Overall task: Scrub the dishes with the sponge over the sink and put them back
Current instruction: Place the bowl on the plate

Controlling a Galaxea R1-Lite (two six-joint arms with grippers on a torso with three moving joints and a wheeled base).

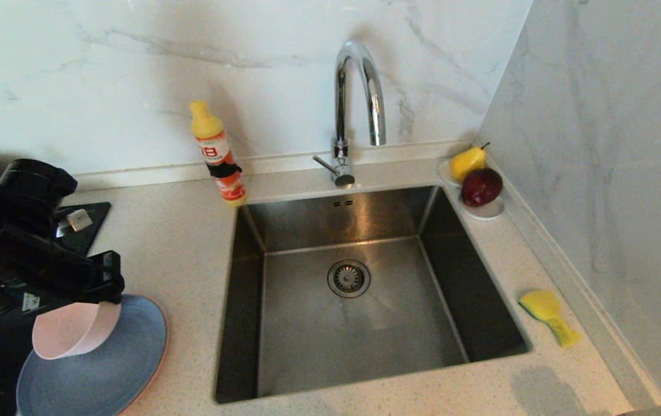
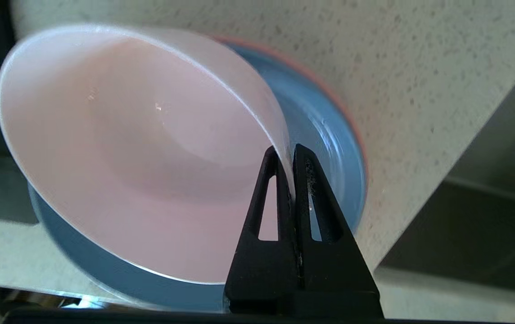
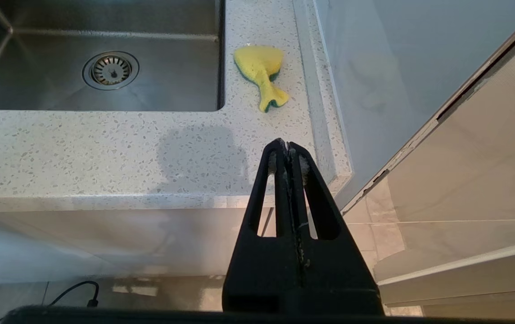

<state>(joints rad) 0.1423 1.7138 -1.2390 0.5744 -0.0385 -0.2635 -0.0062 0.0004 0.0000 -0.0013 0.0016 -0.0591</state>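
My left gripper [image 2: 286, 155] is shut on the rim of the small pale pink dish [image 2: 140, 157], which hangs tilted just above the grey-blue plate [image 2: 334, 153]. In the head view the pink dish [image 1: 73, 329] and the grey-blue plate [image 1: 105, 364] are on the counter left of the sink [image 1: 353, 289]. A salmon-pink edge [image 2: 352, 121] peeks from under the grey-blue plate. The yellow sponge [image 1: 547, 315] lies on the counter right of the sink, also seen as the sponge [image 3: 262, 74] ahead of my right gripper [image 3: 287, 146], which is shut and empty above the counter near its front edge.
A chrome tap [image 1: 356, 110] stands behind the sink, with an orange bottle [image 1: 218, 153] to its left. A small white dish [image 1: 483, 211] with a pear and a dark red fruit sits at the back right corner. A marble wall [image 1: 596, 173] runs along the right.
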